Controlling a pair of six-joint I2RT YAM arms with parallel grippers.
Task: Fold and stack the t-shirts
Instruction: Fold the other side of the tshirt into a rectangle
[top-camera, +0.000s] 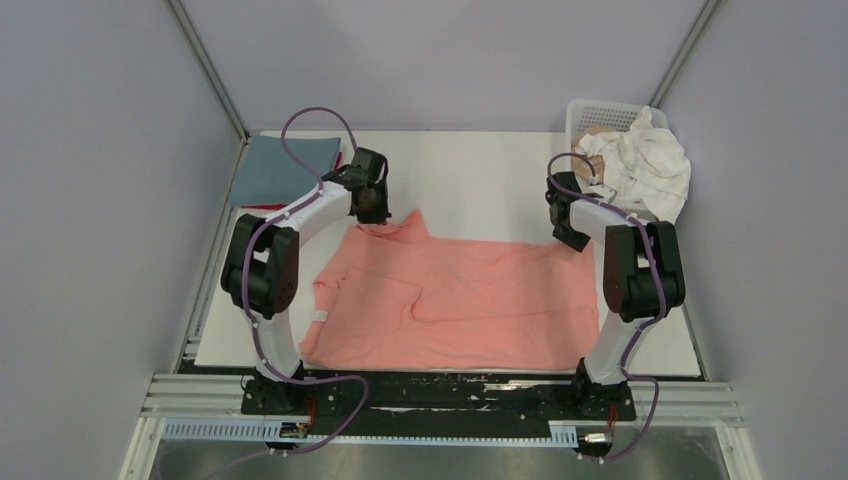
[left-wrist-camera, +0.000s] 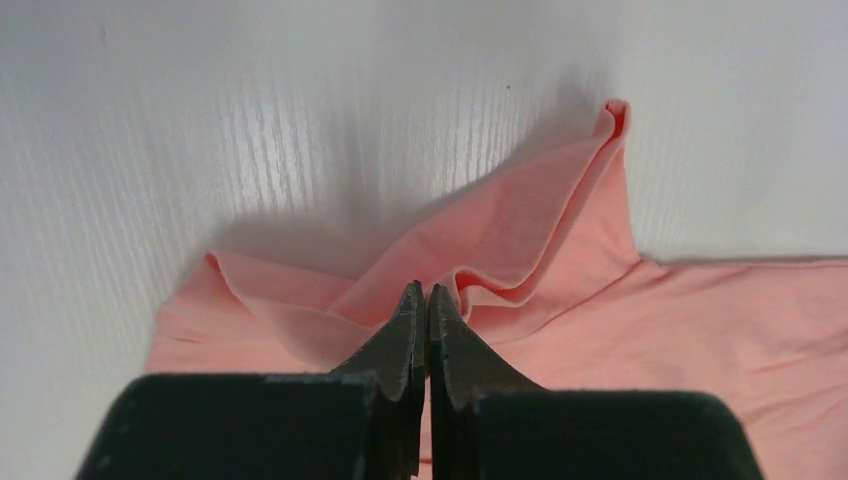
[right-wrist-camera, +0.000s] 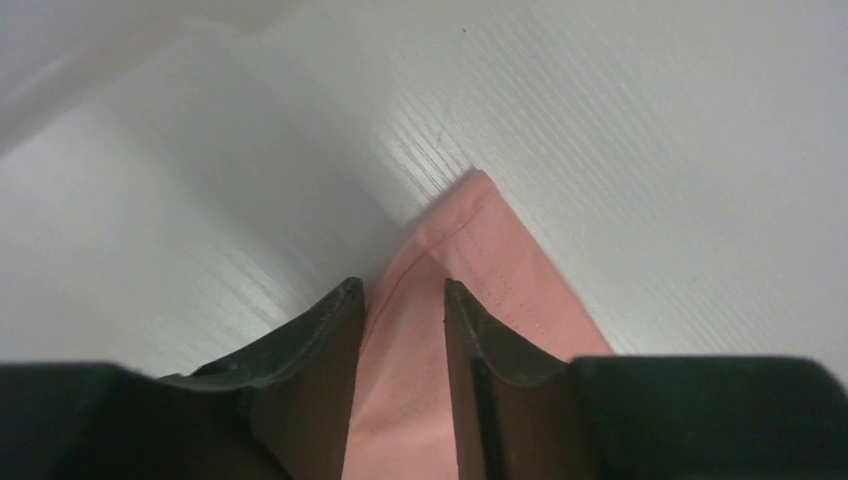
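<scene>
Here, the salmon-pink cotton t-shirt (top-camera: 480, 300) lies spread on the white table (top-camera: 480, 180). My left gripper (left-wrist-camera: 427, 292) is pressed together, pinching a raised fold at its far left. My right gripper (right-wrist-camera: 403, 292) straddles the far hem corner, jaws apart. I judge the cloth light and limp, best taken at corners. Its small white tag (top-camera: 320, 316) is unreadable.

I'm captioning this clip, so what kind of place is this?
Likely a robot lab test cell: grey partition walls, left arm and right arm bolted to a rail, salmon t-shirt spread on a white table.
</scene>
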